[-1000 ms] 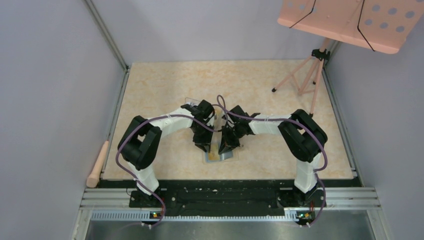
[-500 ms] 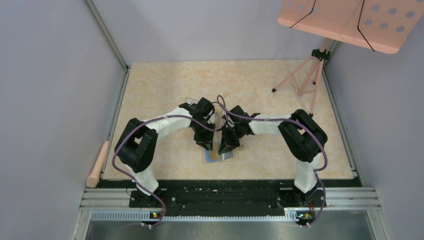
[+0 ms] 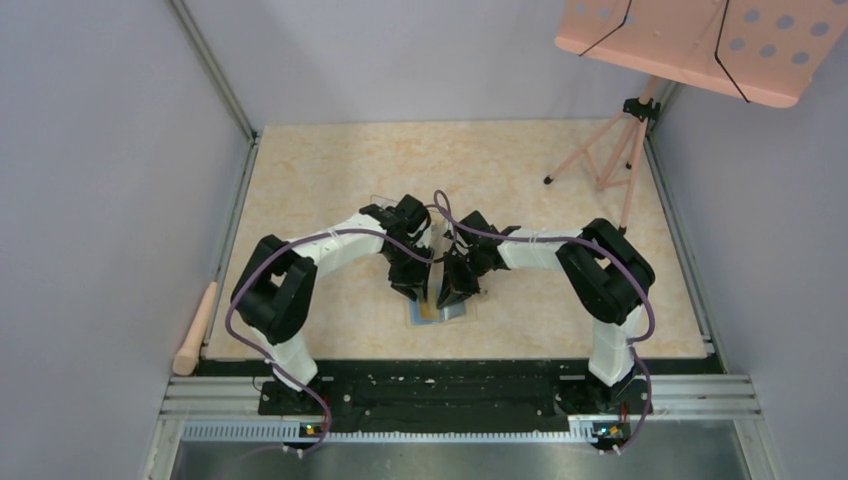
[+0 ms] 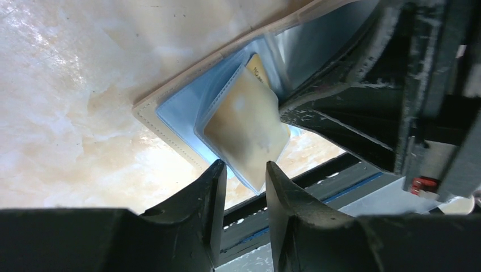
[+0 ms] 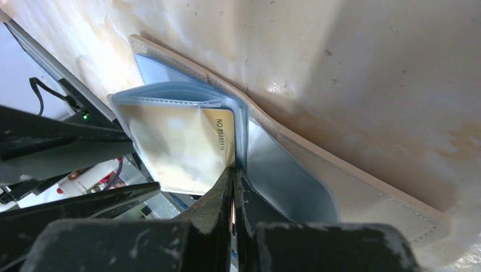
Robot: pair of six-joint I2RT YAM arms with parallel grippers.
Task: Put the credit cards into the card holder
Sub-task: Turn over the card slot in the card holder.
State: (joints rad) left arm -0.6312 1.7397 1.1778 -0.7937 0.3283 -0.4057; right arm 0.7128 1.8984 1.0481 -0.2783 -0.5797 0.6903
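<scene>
Left wrist view, item one: card holder (image 4: 148, 109), lying open and flat on the table (image 3: 330, 180), between the two arms near its front edge. Stitched beige-tan cover, soft-looking; inside, pale blue translucent pocket leaves, thin and floppy.

Item two: credit card (image 4: 244, 124), golden-yellow, stiff, flat, with rounded corners. It sits inside a frosted leaf, one printed edge showing.

Item three: left gripper (image 4: 245, 168), black, jaws apart, nothing between them; the leaf's corner is just beyond the tips.

Item four: right gripper (image 5: 233, 173), jaws closed at the leaf's edge; whether plastic is pinched I cannot tell.

Progress, by my reckoning: one card is pocketed. No loose cards can be made out, though the arms hide much.
</scene>
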